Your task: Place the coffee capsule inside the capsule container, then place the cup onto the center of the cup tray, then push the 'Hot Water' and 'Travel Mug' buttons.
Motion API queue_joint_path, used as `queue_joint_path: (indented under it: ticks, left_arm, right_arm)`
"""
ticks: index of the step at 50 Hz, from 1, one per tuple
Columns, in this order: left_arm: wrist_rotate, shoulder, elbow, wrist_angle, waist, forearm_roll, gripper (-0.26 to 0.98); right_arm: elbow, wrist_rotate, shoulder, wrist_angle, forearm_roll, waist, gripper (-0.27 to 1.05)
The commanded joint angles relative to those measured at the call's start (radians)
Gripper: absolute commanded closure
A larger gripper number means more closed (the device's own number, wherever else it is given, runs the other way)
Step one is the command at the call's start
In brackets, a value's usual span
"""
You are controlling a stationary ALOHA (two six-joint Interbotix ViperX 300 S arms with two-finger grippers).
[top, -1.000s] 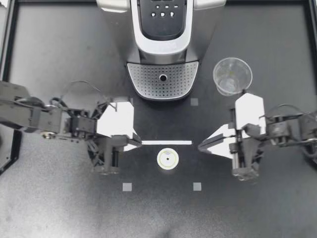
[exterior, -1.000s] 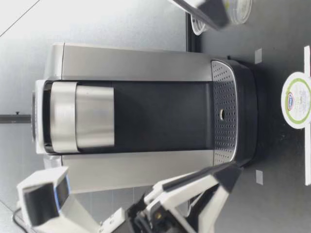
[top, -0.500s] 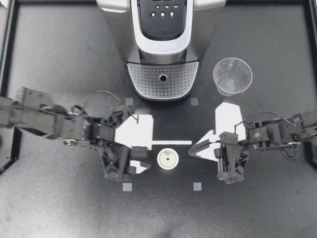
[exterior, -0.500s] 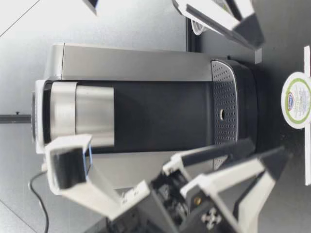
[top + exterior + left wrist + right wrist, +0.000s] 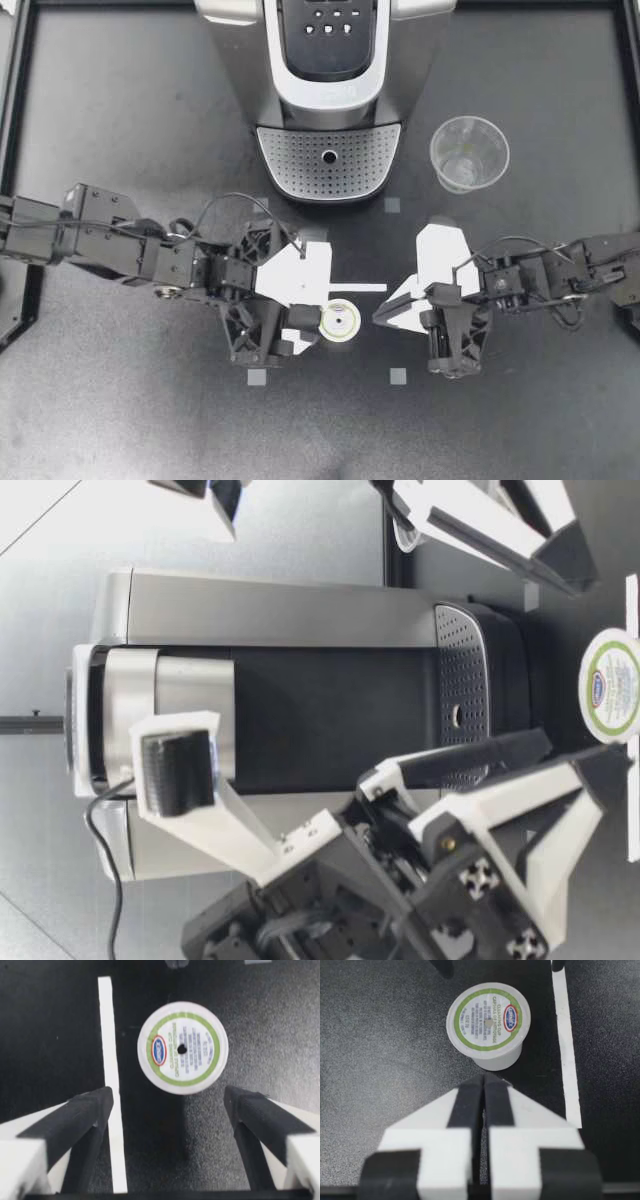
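Grasp step. The capsule (image 5: 339, 322) sits upright on the table, foil up, just beside the tape line (image 5: 360, 288). Our left gripper (image 5: 312, 312) is spread wide and empty, with the capsule just ahead of its fingers, a bit off-centre and untouched. Our right gripper (image 5: 380, 315) is pinched closed on nothing, tip aimed at the capsule from the other side, near but apart.

We suggest sliding the left gripper forward until its pads straddle the body, centring, then squeezing below the rim. We should keep the right gripper clear.

Farther back, the cup (image 5: 469, 152) stands beside the machine (image 5: 330, 60), not on the tray (image 5: 300, 165).

clear glossy plastic cup (image 5: 469, 153), brushed metal coffee machine (image 5: 330, 95), matt speckled black table (image 5: 120, 120), foil-lidded capsule (image 5: 339, 322)
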Motion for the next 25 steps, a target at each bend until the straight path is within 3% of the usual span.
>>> queue_joint_path:
  ticks: [1,25]
  left_arm:
    - [0.002,-0.008,-0.031,-0.009,-0.003,0.0,-0.1]
    - [0.003,0.038,-0.061,-0.015,-0.02,0.002,-0.09]
  right_arm:
    - [-0.018,-0.002,-0.006,-0.003,-0.002,0.008,0.66]
    - [-0.049,-0.003,0.032,-0.008,-0.002,0.008,0.66]
